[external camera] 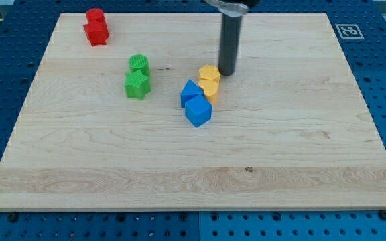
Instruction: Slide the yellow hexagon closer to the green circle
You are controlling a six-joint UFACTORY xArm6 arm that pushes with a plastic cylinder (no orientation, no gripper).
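- Yellow hexagon (210,73): lies a little above the board's centre, touching a yellow heart (209,88) just below it; two blue blocks, a blue triangular block (190,92) and a blue cube (198,111), crowd in toward the bottom edge.
- Green circle (139,65): sits to the view's left of the hexagon, well apart from it, with a green star (138,85) touching its lower side.
- My tip (226,71): bare rod end, grasping nothing, resting just beside the hexagon's right face, on the side away from the circle.
- Red blocks (96,27): two, stacked close near the top-left corner of the wooden board (300,154), clear of the likely path.
- Risk, judged: a leftward push set slightly low could drag the heart along or nudge the blue triangular block; an off-centre contact could spin the hexagon off toward the top edge; overshoot could knock the circle or star.
- Markings: a square black-and-white fiducial tag (346,31) at the top-right corner; no readable lettering.
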